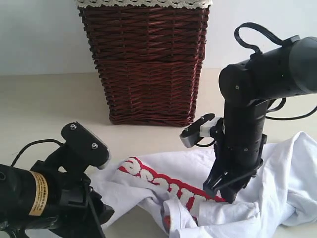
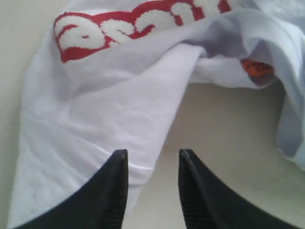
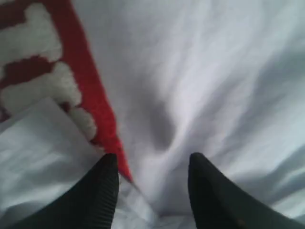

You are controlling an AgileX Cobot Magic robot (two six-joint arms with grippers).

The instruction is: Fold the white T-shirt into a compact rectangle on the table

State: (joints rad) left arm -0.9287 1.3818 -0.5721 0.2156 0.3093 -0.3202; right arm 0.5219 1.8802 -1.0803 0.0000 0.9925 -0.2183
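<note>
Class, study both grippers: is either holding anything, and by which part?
Nothing is held. The left gripper is open over an edge of the T-shirt; the right gripper is open above its white cloth beside the red band.

Plain pale wall [image 1: 39,34] behind a dark reddish wicker basket [image 1: 148,64] with lace-trimmed liner [image 1: 143,3], soft even light
</note>
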